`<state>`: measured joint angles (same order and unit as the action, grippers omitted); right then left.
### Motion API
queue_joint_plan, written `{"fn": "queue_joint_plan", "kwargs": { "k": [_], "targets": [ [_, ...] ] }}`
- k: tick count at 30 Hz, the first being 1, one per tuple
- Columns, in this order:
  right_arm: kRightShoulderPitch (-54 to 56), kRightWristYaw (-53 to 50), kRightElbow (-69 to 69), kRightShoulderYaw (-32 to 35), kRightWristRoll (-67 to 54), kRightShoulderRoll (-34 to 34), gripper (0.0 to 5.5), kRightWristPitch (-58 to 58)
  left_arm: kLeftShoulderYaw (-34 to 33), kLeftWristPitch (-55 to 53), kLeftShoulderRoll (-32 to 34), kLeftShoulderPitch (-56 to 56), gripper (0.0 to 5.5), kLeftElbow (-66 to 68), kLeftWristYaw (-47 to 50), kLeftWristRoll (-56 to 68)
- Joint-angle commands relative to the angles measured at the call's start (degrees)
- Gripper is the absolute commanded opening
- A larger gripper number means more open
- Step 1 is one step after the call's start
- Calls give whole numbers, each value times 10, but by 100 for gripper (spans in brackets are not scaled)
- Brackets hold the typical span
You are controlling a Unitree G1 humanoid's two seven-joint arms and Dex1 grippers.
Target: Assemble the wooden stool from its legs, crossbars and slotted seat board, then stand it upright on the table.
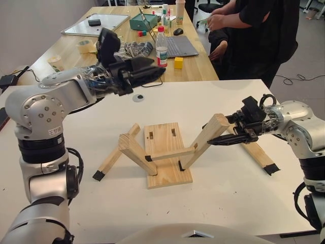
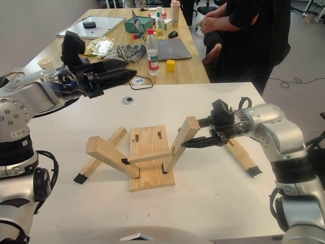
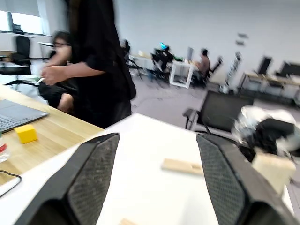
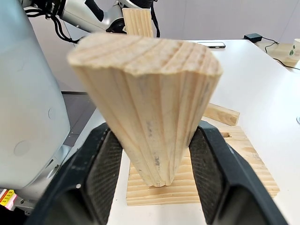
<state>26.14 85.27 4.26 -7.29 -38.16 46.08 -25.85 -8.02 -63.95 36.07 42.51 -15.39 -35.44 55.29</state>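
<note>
The slotted seat board (image 1: 165, 136) lies flat in the middle of the white table (image 1: 213, 203). Over it stands a frame of two legs joined by a crossbar (image 1: 171, 152). My right gripper (image 1: 222, 134) is shut on the upper end of the frame's right leg (image 1: 209, 136), and its pads (image 4: 104, 174) press both sides of the leg (image 4: 145, 98). The frame's left leg (image 1: 136, 152) slants down to the board. One loose leg (image 1: 112, 156) lies to the left and another (image 1: 258, 153) to the right, under my right arm. My left gripper (image 1: 152, 69) hangs open and empty above the table's far left, fingers (image 3: 93, 178) wide apart.
A small grey disc (image 1: 138, 97) lies on the white table near its far edge. Behind it a wooden desk (image 1: 195, 68) holds a laptop (image 1: 177, 46), a bottle (image 1: 161, 48) and a yellow block (image 1: 178, 62). A person stands at the far right.
</note>
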Motion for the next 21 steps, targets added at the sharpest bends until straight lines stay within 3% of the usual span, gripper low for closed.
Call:
{"fn": "queue_joint_plan", "kwargs": {
  "k": [1,15,21],
  "targets": [
    [-61,-1,0,-80,90,20,206,0,39,-39,29,6,301,-39,-27,10],
    [-42,-37,10,-136,148,41,206,16,65,-77,48,-3,301,-85,-37,21],
    [-1,-24,-3,-173,157,52,206,-9,159,-55,81,-11,301,-102,-74,-40]
  ]
}}
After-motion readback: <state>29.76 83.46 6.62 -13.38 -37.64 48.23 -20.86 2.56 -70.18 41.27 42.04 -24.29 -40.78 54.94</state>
